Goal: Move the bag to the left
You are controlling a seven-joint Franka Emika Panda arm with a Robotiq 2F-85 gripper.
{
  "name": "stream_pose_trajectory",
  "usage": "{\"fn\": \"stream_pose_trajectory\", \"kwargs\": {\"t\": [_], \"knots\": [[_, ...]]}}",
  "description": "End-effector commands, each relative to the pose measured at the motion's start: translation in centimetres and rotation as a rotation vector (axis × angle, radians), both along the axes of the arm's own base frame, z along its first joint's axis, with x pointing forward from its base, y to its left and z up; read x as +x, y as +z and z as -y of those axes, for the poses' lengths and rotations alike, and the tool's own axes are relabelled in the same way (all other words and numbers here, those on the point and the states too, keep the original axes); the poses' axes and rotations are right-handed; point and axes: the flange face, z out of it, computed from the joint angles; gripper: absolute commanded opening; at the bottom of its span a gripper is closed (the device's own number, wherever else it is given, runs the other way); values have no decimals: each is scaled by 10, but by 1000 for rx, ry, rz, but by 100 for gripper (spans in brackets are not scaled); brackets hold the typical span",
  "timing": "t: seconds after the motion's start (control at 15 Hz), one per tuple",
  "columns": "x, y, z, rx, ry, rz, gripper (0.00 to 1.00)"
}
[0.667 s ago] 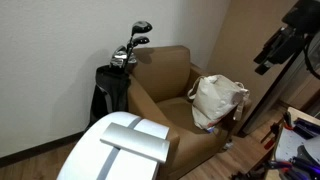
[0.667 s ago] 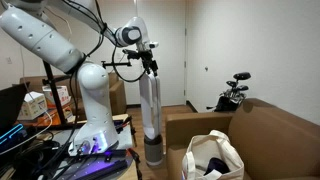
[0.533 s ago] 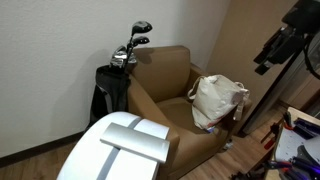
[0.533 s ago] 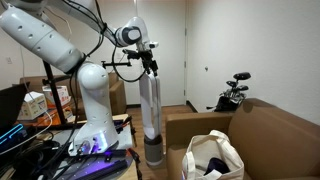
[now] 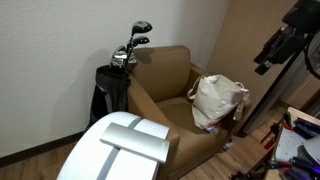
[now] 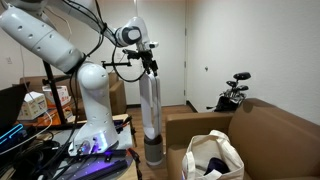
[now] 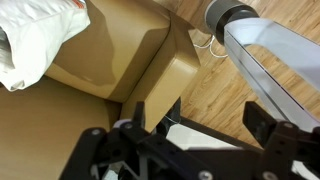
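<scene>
CORNER ARMCHAIR, EXTERIOR VIEW: A soft cream cloth tote bag slumps on the seat of a tan upholstered armchair. It is pressed against the armrest on the picture's right, and its loop handles flop over the top. A black golf bag with club heads poking out stands just beside the chair against the pale wall. A white rounded casing fills the foreground.

ACROSS THE ROOM, EXTERIOR VIEW: A white jointed robot arm reaches up and over from a cluttered table. Its black claw hangs near the top of a tall white-and-grey column, well apart from the tote (the claw is too small here to tell how its jaws stand). The tote sits low in the armchair with its mouth gaping and something dark showing inside. The golf bag shows beyond the chair back.

WRIST VIEW: The camera looks down at the tan chair. The tote fills the upper left corner, crumpled on the seat cushion. The claw enters from the bottom edge with its black fingers spread wide, gripping nothing and touching nothing. Light wooden floorboards run past the chair's armrest, and the white column slants across the upper right.
</scene>
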Motion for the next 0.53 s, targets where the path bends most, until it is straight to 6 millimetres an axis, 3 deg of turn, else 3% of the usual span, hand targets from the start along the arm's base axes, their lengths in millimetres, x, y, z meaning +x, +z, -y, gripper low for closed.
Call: {"fn": "stream_pose_trajectory", "kwargs": {"t": [0.0,0.13,0.47], "knots": [[1,1,0,-5,-1,11,100],[7,-1,0,15,-11,1,100],[47,-9,22,68,-115,8,100]]}}
